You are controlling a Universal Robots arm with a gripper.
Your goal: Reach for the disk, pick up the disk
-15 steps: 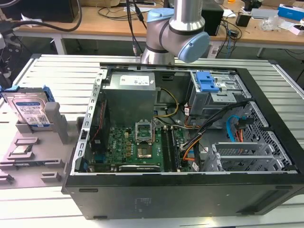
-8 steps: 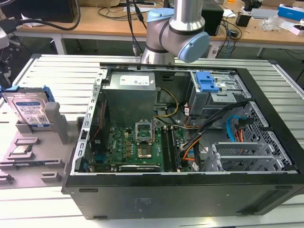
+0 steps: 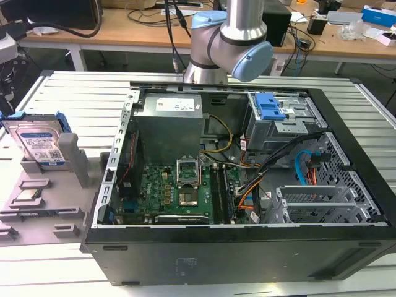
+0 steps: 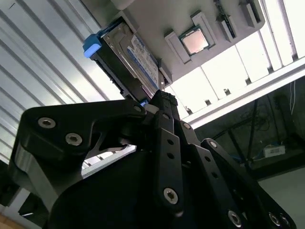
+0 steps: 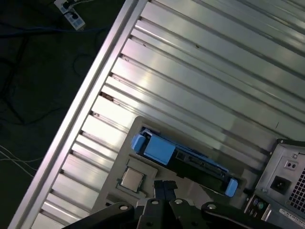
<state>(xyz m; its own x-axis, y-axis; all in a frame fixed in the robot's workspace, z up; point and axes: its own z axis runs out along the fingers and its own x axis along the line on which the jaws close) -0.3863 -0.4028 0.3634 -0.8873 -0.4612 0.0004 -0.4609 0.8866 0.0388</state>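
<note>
1. Your disk (image 3: pixel 36 143) is a flat silver-metal rectangle with a blue-and-white label and blue plastic rails on its sides. It stands on edge, leaning back, in a slot of the grey plastic holder (image 3: pixel 62 213) at the exterior view's left.
2. The holder lies on the bench (image 3: pixel 74 93), whose top is pale, shiny, ribbed aluminium. Just beside the holder stands an open black computer case (image 3: pixel 247 253) with a green board inside.
3. In both wrist views you can see a small square silver chip (image 4: pixel 195 42) (image 5: pixel 132 179) lying flat in a recess of the holder, near the disk.
4. The gripper (image 4: pixel 163 98) (image 5: pixel 165 185) is built of black, bolted metal links. Its fingers are pressed together and pinch nothing.
5. In both wrist views its tip points toward the holder and does not touch the disk.
</note>
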